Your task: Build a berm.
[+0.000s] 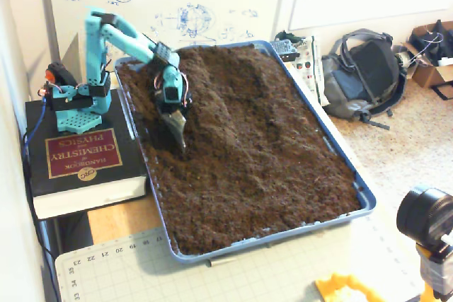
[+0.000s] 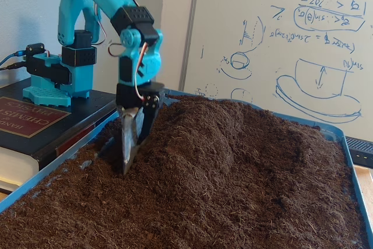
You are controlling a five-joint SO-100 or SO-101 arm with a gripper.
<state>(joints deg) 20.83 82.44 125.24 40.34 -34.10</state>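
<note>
crumbly matt berm point(image 2: 233, 144), glossy plastic tray point(image 1: 364, 199)

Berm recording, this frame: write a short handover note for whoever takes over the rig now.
End effector: pointing down, tip in the soil near the tray's book-side edge; open or shut cannot be told.
Berm: a ridge already runs along the tray from the whiteboard end towards the middle, beside the end effector.
Done: ridge roughly formed.
Left: the near half of the soil looks flatter; likely keep pushing soil up onto the ridge.

Both fixed views are slightly soft, one bright with pale washed-out walls, the other dimmer with grey-blue walls, with faint shadows on the soil point(image 1: 248, 139).
</note>
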